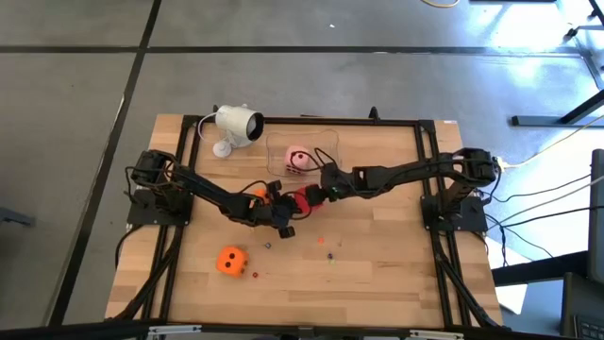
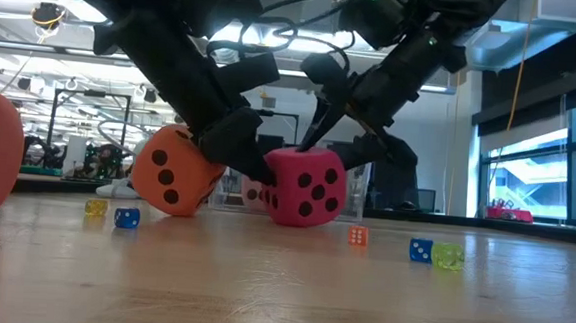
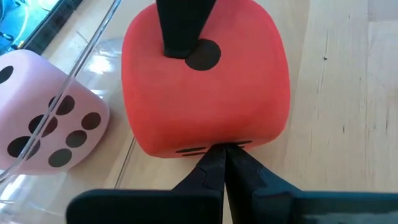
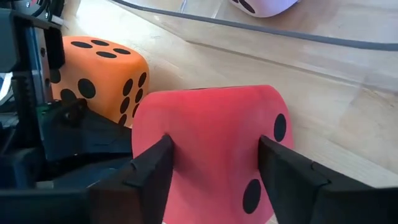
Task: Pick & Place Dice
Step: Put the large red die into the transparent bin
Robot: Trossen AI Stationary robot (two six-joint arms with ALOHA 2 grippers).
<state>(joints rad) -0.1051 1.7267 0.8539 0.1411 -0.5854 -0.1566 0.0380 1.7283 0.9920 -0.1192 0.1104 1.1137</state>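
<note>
The red die (image 1: 304, 198) sits mid-table, its lower side on the wood in the low view (image 2: 306, 188). My right gripper (image 1: 314, 195) reaches in from the table's right and is closing on it. My left gripper (image 1: 291, 208) comes from the left, shut, with its tips (image 3: 222, 149) at the die's near lower edge. One orange die (image 1: 259, 193) stands tilted under the left arm, right beside the red one (image 4: 99, 68). A second orange die (image 1: 232, 261) lies near the front left. The pale pink die (image 1: 297, 161) rests inside a clear container. My right gripper pinches the red die by two opposite sides (image 4: 186, 155), one finger (image 4: 155, 168) on each side. The fingers come slanting down from above and the table's right. The die's underside stays on the table (image 2: 299, 220). My left gripper is shut, and its tips touch the red die's lower edge (image 3: 214, 142) from the table's left, where the soft surface shows a small crease.
The clear container (image 1: 326, 149) stands just beyond the red die. A white camera-like device (image 1: 236, 125) with a cable sits at the far left. Tiny coloured dice (image 2: 420, 250) are scattered on the wood near the front. Black frame rails (image 1: 429, 189) run along both table sides.
</note>
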